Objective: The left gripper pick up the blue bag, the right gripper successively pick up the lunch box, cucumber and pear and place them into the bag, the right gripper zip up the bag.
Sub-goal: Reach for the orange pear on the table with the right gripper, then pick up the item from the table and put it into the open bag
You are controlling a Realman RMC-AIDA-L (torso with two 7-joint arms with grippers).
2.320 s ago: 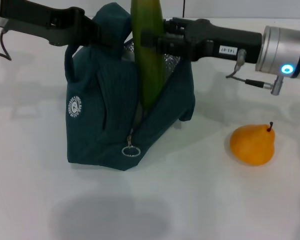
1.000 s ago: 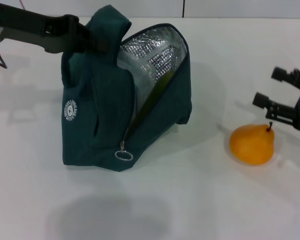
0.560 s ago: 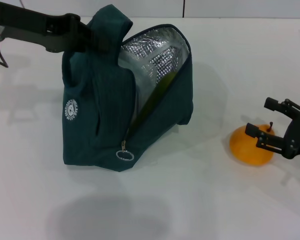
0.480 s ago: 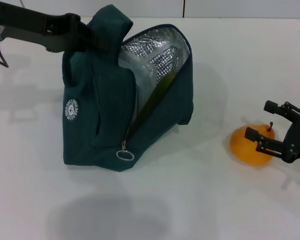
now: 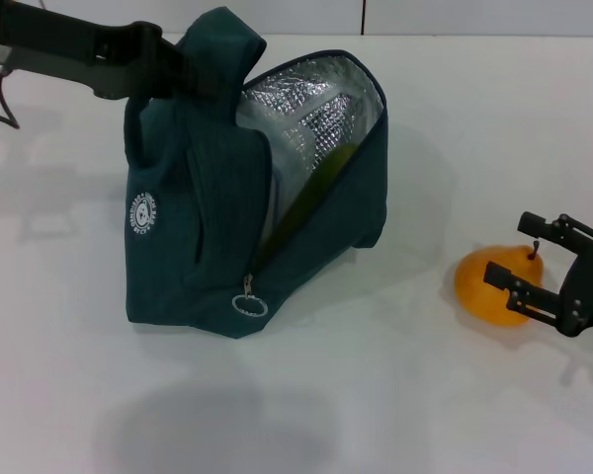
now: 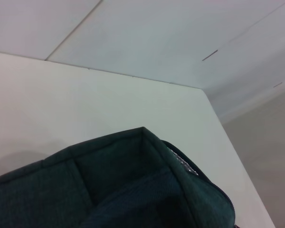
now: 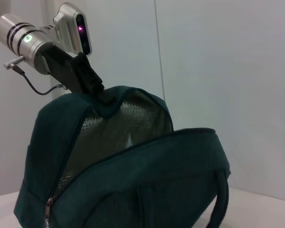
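Behind right pincer (image 5: 523, 260), half-hidden pear (image 5: 486, 292).

I see the blue bag (image 5: 203, 212) standing on the desk (image 5: 376, 395) at left, the left gripper (image 5: 183, 71) at its far top. The cucumber (image 5: 311, 193) leans inside it. Well right, the pear (image 5: 494, 286) sits under the right gripper (image 5: 519, 259) fingers.

The head camera looks forward and down over the whole bench (image 5: 376, 395). The left wrist camera sits high and the right one low, both close to the blue bag (image 5: 208, 197), which all three views share.
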